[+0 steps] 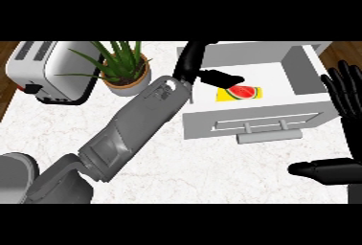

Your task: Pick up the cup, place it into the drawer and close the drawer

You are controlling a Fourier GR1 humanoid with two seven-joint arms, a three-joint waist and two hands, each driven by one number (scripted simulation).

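The drawer (304,72) stands pulled out at the upper right of the counter, with its front panel and handle (268,136) facing me. On its floor lies the cup (244,93), yellow with a watermelon picture. My left forearm crosses the counter from the lower left, and my left hand (218,77) is inside the drawer. Its fingers are out of view past the top of the picture, and only its thumb reaches over the cup's upper left edge without curling round it. My right hand (348,95) rests open at the right edge, fingers up, with its thumb (322,170) lower down.
A white toaster (42,69) stands at the back left, and a potted green plant (126,72) is beside it, close to my left forearm. White marble counter (198,167) stretches in front of the drawer. Wooden floor shows at the top corners.
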